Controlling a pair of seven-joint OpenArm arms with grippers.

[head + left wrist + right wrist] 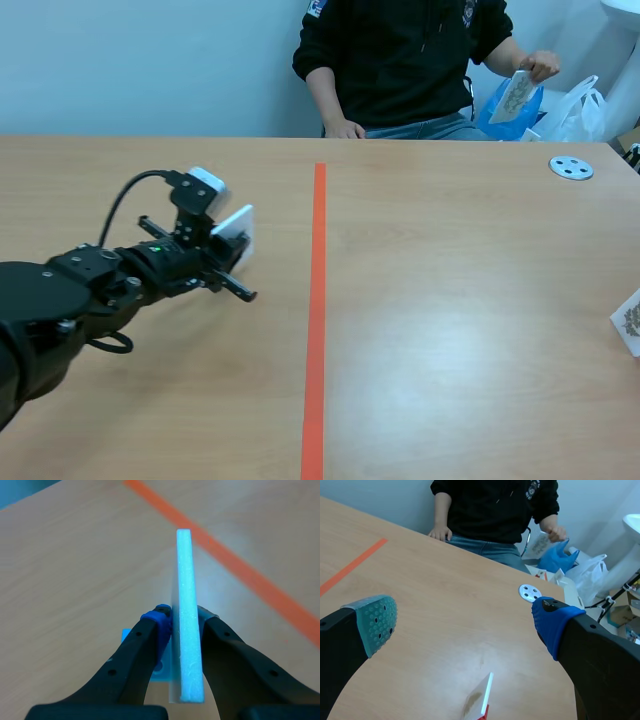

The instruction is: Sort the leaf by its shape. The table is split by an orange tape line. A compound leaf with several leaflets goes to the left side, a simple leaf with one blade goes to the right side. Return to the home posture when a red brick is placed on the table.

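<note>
Since the smooth wood-grain counter (450, 250) is split by the orange tape line (318, 300), I'm parked in the left half of the scene view, the compound-leaf side. My left claw (228, 250) is clamped on a thin, flat foam card (186, 580), held edge-on to my wrist camera, so I can't read its leaf face. My right claw (465, 622) gapes wide above another small upright card (484, 700), low in its frame.

- White foam card (185, 570), thin, clamped edge-on between the fingers of the left gripper (182, 616), above the left half of the table (450, 300), near the orange line (318, 300).
- Second white card (630, 322) with a brownish leaf print, standing tilted at the table's right edge.
</note>
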